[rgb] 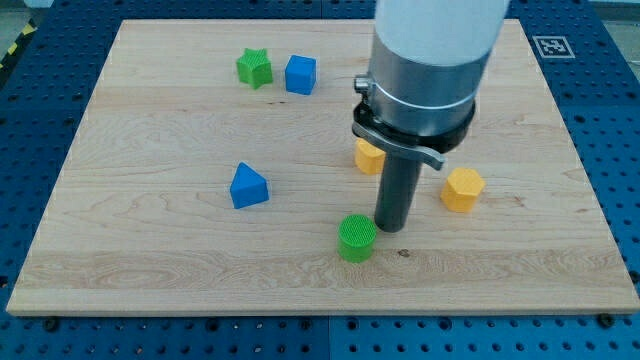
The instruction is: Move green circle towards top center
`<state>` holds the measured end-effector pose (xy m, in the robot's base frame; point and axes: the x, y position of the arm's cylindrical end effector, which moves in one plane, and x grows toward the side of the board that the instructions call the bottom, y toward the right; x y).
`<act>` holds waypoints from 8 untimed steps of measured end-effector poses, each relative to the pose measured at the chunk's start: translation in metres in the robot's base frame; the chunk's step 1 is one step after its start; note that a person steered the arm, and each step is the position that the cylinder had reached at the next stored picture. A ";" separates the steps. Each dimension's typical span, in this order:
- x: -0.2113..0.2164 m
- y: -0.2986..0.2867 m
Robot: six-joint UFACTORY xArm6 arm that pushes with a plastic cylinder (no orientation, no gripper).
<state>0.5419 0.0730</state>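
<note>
The green circle [357,238] is a short ribbed cylinder near the view's bottom centre of the wooden board [150,250]. My tip [392,226] rests on the board just to the right of the green circle, touching it or nearly so. The rod rises into the large grey arm body, which hides part of the board above it.
A green star [254,68] and a blue cube [300,75] sit near the top centre-left. A blue triangular block [248,186] lies left of centre. A yellow block [368,155] is partly hidden behind the arm. A yellow hexagon [462,189] sits to the right.
</note>
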 end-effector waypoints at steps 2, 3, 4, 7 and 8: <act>0.041 -0.026; 0.042 -0.046; 0.043 -0.052; 0.043 -0.073; 0.040 -0.077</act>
<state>0.5814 -0.0044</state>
